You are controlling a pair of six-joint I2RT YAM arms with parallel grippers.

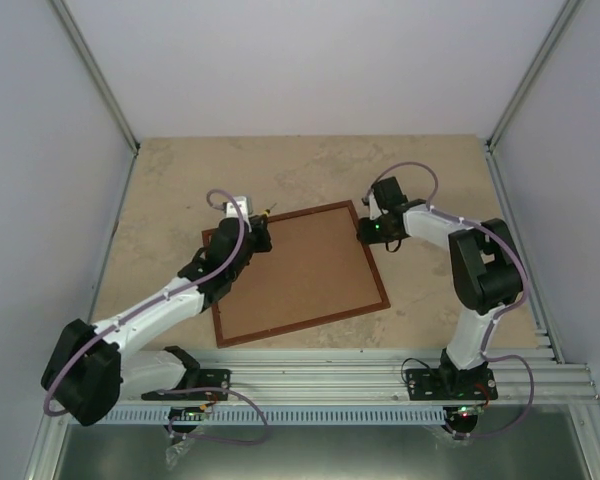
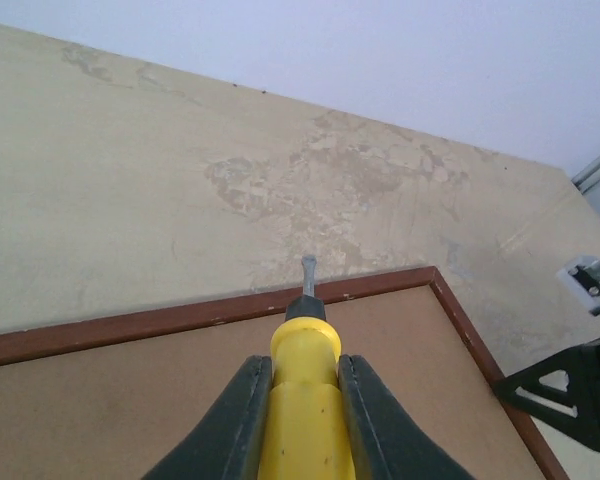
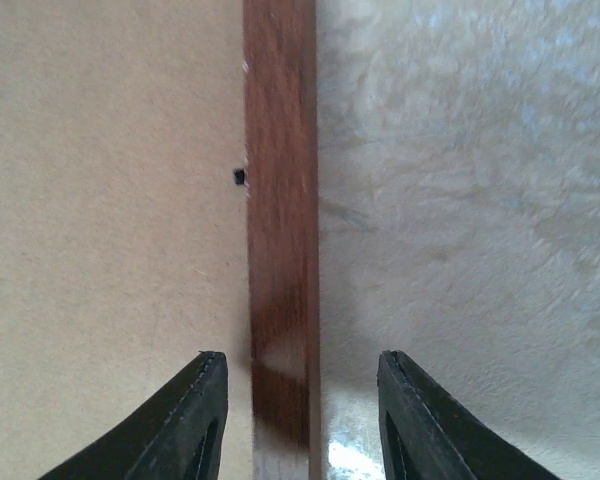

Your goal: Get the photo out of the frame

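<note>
Table top [image 1: 310, 170]: beige, stone-mottled finish with darker blotches toward the far side, matt and sound. It is enclosed by a plain pale back wall [image 1: 320, 60] and matching side panels [image 1: 30, 150], joined at the far corners by slanting aluminium uprights [image 1: 93, 75]. Slotted aluminium rails [image 1: 330, 375] run along the near edge; lighting is even and diffuse, with soft shadows only.

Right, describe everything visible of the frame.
The frame lies flat on the table, back side up, turned slightly askew. Thin reddish-brown wooden edges surround a plain brown fibreboard back; a small dark mark sits by the right edge's inner side. The open right claw straddles that edge. The left claw holds a yellow-handled screwdriver pointing at the far edge; contact is unclear.
</note>
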